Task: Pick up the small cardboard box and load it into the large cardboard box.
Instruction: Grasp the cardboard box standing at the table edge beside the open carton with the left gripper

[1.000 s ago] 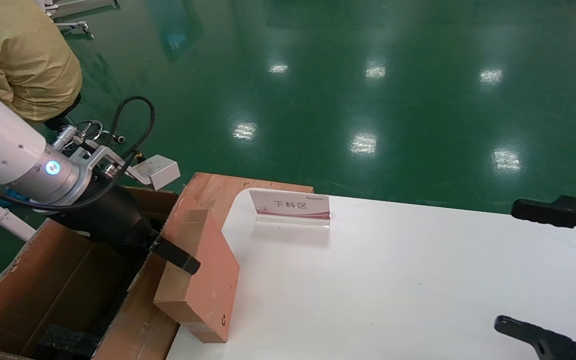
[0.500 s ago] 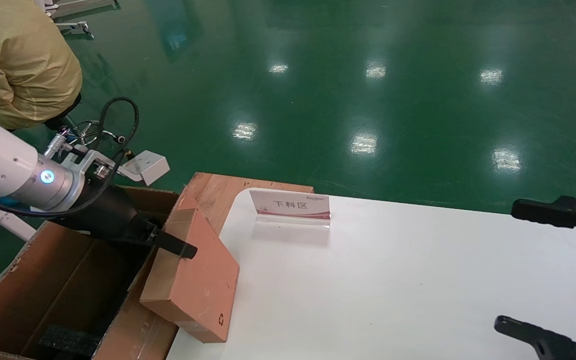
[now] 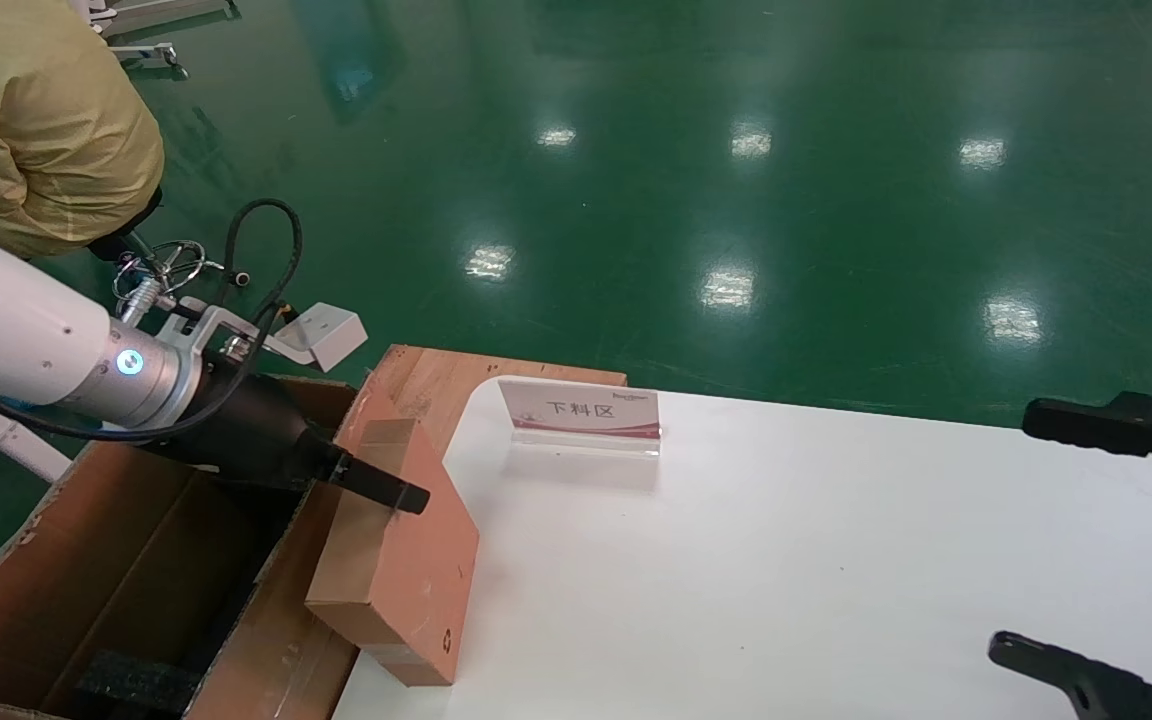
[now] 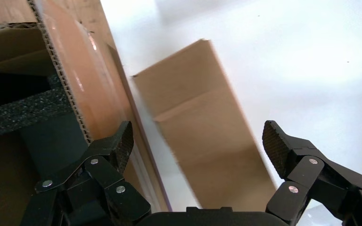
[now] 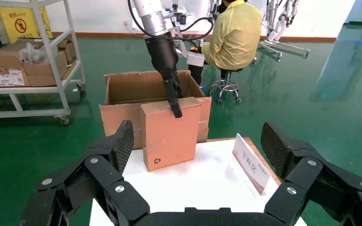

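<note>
1. Left gripper point(image 4: 198, 141) – fingers spread wide, one to each side of the small cardboard box point(image 3: 406, 560), neither pad seen pressing on it; nothing held. In the head view one black finger point(image 3: 381, 487) lies across the box's upper edge.
2. The small cardboard box stands on end at the left edge of the white table point(image 3: 786, 560), upright. Its base rests flat on the table; a small dark printed symbol shows near the bottom corner of its reddish face.
3. From the right wrist view the small box point(image 5: 169, 134) stands directly in front of the large carton point(image 5: 122, 101), touching or just beside its side wall – cannot tell which.
4. The large cardboard box sits off the table's left edge, its rim higher than the tabletop, flaps open. Black foam point(image 4: 14, 110) shows inside, by the corrugated wall.
5. Right gripper point(image 5: 198, 155) – parked over the table's right side, well apart from both boxes, fingers wide apart, empty.
6. An acrylic sign point(image 3: 581, 415) with red-trimmed card stands near the table's far edge.
7. A person in a yellow coat point(image 3: 36, 110) sits beyond the large carton on the green floor point(image 3: 736, 150); a metal shelf cart point(image 5: 33, 61) with cartons stands off to the side.
</note>
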Tool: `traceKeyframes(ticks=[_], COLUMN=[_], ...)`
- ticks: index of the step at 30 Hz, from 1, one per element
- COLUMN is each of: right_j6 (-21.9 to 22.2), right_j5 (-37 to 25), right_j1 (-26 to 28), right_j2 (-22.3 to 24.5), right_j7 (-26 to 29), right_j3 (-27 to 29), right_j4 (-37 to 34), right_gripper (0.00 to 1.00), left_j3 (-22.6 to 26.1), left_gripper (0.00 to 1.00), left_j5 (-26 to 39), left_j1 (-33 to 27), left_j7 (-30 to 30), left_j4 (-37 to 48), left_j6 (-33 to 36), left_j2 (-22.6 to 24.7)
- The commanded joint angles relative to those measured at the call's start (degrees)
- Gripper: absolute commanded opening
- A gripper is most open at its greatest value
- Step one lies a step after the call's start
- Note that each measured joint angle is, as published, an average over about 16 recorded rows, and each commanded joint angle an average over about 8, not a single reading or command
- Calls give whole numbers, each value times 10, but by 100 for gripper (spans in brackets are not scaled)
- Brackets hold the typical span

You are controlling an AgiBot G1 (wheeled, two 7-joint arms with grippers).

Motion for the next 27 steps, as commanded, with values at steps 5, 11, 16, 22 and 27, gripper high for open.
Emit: traceKeyframes(ticks=[5,11,16,22,27], right_j6=[0,0,0,0,0], right_j5=[0,0,0,0,0], right_j1=[0,0,0,0,0], right_j2=[0,0,0,0,0], right_j7=[0,0,0,0,0], right_j3=[0,0,0,0,0], right_j4=[0,0,0,0,0], right_gripper=[100,88,25,0,0], left_j3=[1,2,3,3,3], left_gripper=[100,92,30,0,0], left_j5=[-7,-10,-10,-9,-9], left_j1=[-2,0,0,-1,-1], left_j7=[-4,-5,-5,-5,-5], left_j4=[0,0,1,0,0], left_j6=[13,20,21,20,20], left_j2=[4,6,6,6,6])
